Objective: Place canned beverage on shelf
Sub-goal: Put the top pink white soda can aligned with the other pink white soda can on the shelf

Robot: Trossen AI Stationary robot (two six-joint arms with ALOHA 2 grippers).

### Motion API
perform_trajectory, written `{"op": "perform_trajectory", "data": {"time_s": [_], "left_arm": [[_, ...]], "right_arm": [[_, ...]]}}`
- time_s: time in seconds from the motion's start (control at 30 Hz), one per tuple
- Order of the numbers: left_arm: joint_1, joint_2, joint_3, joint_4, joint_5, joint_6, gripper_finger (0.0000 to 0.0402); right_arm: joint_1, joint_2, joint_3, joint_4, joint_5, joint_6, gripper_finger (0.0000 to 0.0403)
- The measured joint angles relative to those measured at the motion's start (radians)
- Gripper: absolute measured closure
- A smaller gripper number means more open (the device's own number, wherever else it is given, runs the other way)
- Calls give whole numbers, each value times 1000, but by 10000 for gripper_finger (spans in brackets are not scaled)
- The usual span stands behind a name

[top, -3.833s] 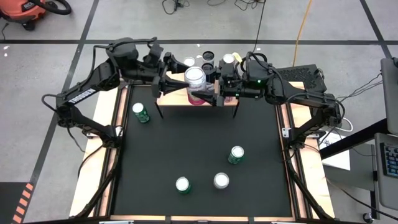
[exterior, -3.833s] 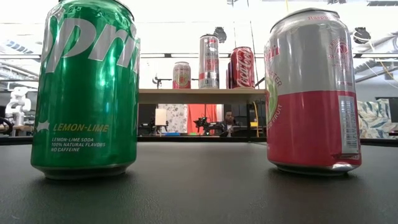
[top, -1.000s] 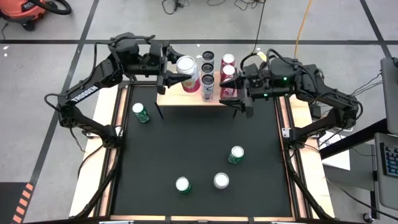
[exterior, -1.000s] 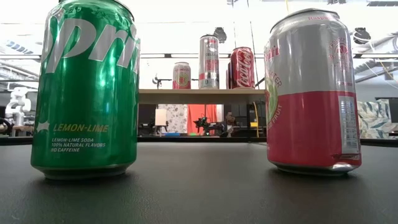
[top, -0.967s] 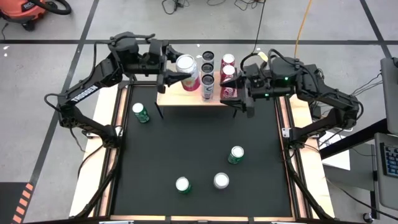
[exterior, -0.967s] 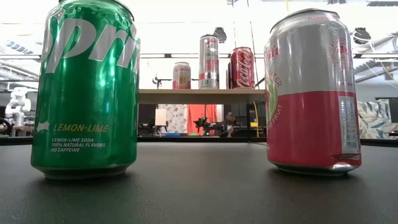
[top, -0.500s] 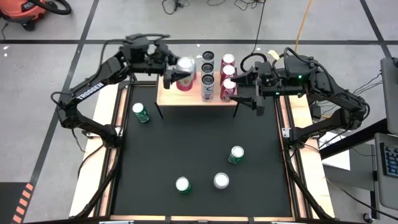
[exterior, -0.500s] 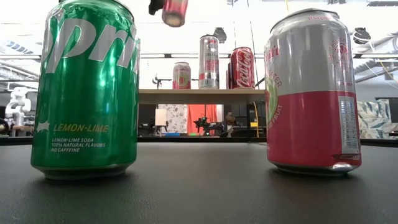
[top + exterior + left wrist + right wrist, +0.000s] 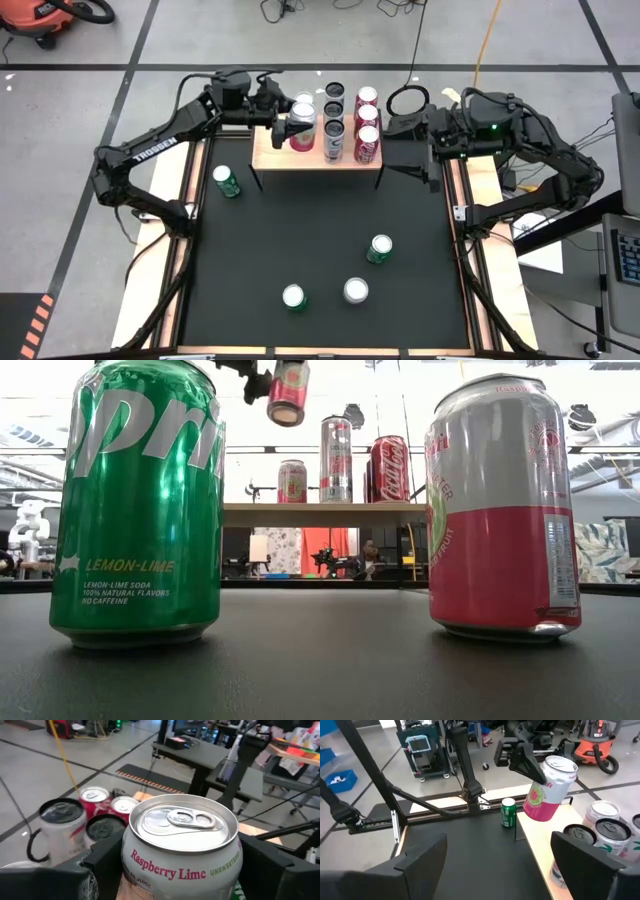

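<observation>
Left tool [image 9: 283, 120] clamps "Raspberry Lime" can [image 9: 181, 851] (above shelf [image 9: 275, 155]); right tool [image 9: 412, 150] apart.

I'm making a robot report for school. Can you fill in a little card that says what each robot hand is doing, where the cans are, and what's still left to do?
left gripper: shut on the pink can, holding it in the air above the shelf
pink can: tilted, not yet set down
right gripper: open, empty, beside the shelf's right end
cans on shelf: several, standing upright
cans on table: four, upright on the black top
left to do: lower the pink can onto the shelf
</observation>
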Motion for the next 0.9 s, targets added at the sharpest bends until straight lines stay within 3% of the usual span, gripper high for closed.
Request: {"op": "perform_trajectory", "data": {"time_s": [0.43,0.6,0.8,0.9], "left_arm": [[-1,0,0,6,-118,-11,95],[-30,0,0,40,-75,77,93],[-16,0,-4,-90,-36,208,97],[14,0,-68,-11,1,228,100]], "right_arm": [[0,-6,0,-7,-1,-30,71],[0,-6,0,-7,-1,-30,71],[0,-6,0,-7,-2,-20,71],[0,-6,0,-7,-2,-19,71]]}}
